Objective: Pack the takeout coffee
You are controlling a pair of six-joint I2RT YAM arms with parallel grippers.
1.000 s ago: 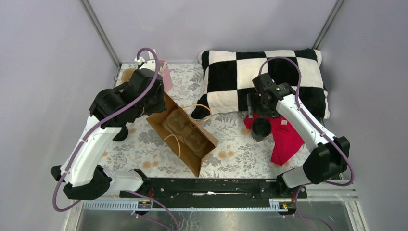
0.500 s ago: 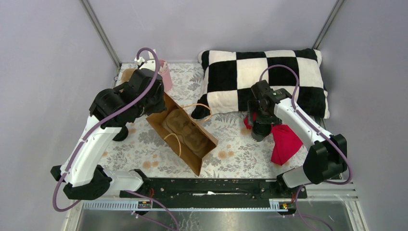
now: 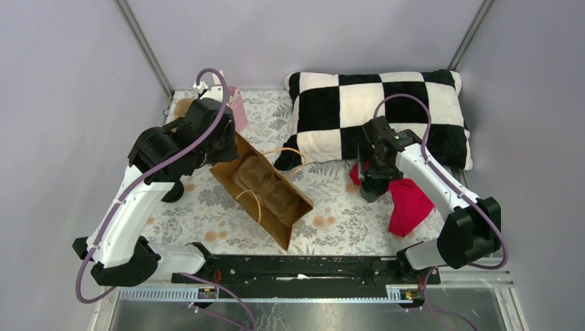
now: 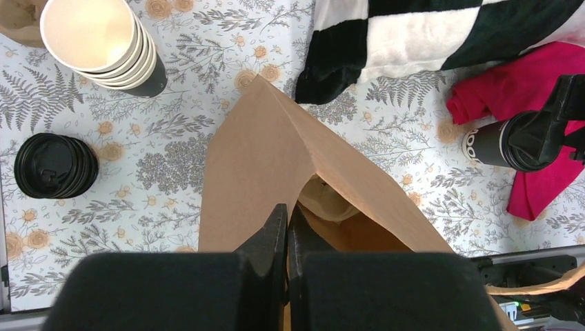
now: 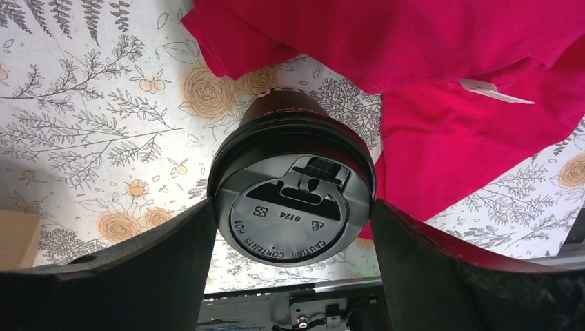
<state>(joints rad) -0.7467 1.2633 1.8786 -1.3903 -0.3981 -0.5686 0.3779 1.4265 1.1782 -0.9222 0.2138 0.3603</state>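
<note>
Right gripper (image 3: 373,181) lowered; wrist view shows jaws touching takeout coffee (image 5: 293,189).

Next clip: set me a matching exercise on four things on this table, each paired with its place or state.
1 takeout coffee
2 paper bag
3 stack of lidless cups
4 red cloth

A rim pinched in the left gripper
B upright, white insides showing
C between the fingers of the right gripper
D crumpled beside the checked pillow

Pairs: 1-C, 2-A, 3-B, 4-D
</note>
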